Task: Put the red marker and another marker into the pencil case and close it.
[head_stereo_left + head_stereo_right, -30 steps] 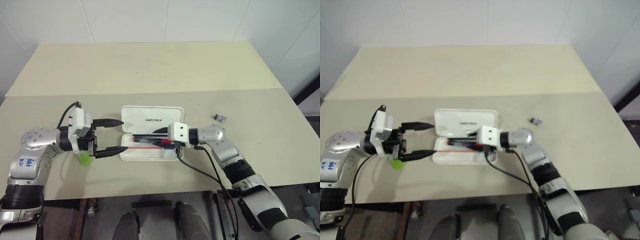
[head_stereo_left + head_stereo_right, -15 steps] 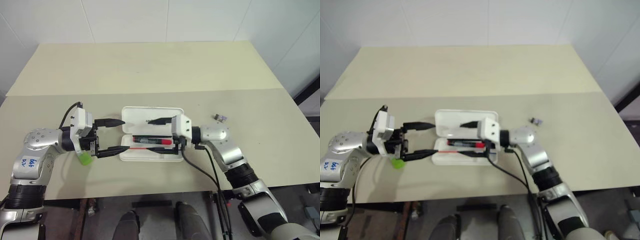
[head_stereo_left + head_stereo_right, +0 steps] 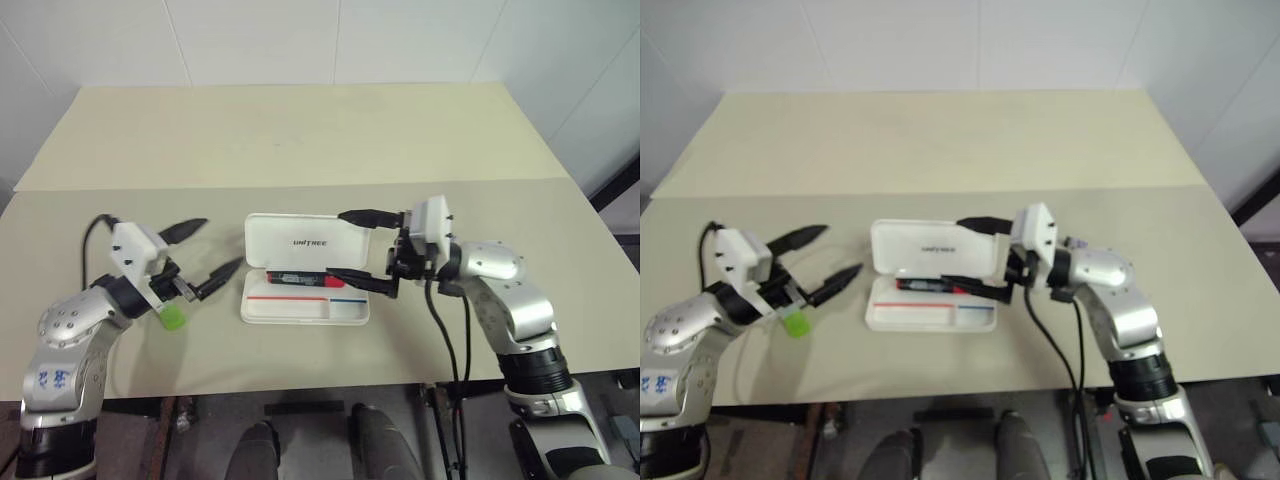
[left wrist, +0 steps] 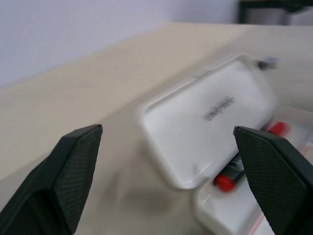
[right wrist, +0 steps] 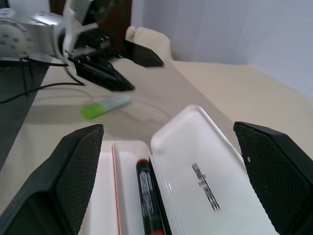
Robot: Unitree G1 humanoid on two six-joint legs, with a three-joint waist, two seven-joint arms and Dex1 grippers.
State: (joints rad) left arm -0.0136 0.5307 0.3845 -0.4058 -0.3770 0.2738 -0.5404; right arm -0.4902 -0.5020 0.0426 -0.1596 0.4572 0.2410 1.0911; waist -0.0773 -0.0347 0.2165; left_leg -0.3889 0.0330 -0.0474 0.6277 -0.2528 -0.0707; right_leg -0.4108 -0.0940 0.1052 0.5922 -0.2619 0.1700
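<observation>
Right tool (image 3: 362, 248), fingers spread wide and empty, poised at the right end of the open pencil case (image 3: 305, 282). Left tool (image 3: 200, 257), likewise spread and empty, to the left of the case, just above the green marker (image 3: 172, 317).

Red and black markers: lying in the case's tray along the hinge side. Green marker: on the bench (image 3: 300, 150) just left of the case, still outside it.

Risks: the left tool sits close over the green marker, so a careless descent could knock it away from the case or off the bench's near edge. A nudge from either tool could slide the light case. Closing before the green marker is in would still complete the task.

Count: two tools, three markers, one case, one small dark object (image 3: 438, 235) right of the case.
</observation>
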